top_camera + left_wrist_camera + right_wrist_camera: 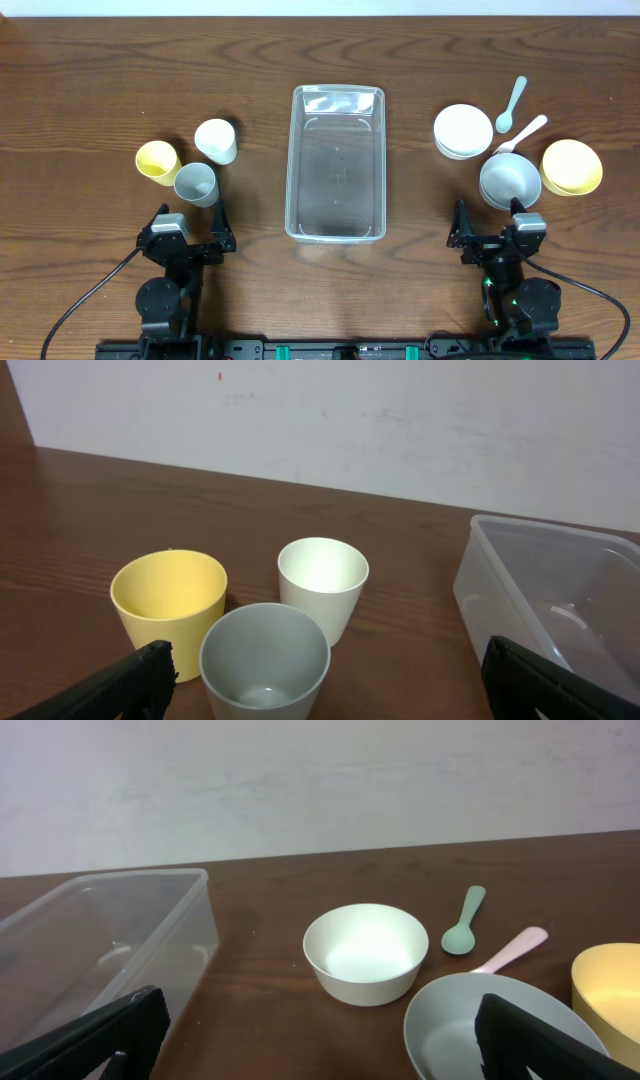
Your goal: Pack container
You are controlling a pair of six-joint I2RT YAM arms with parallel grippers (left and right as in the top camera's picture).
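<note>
Container (336, 160) ctr frame, on tabletop (100, 60). 3 cups (195, 184) clustered left of it; 3 bowls (510, 180) right; 2 spoons (513, 103) upper right, beside bowls.

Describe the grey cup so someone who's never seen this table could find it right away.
Left of the big clear container stand three cups in a cluster. The grey cup is the lowest one in the overhead view; its neighbours are a yellow cup and a white cup.

We note a dark brown wooden table (100, 60) with pronounced grain, evenly lit. Behind its far edge we find a plain whitish wall (400, 420), faintly scuffed, bearing one small red mark (220, 376).
</note>
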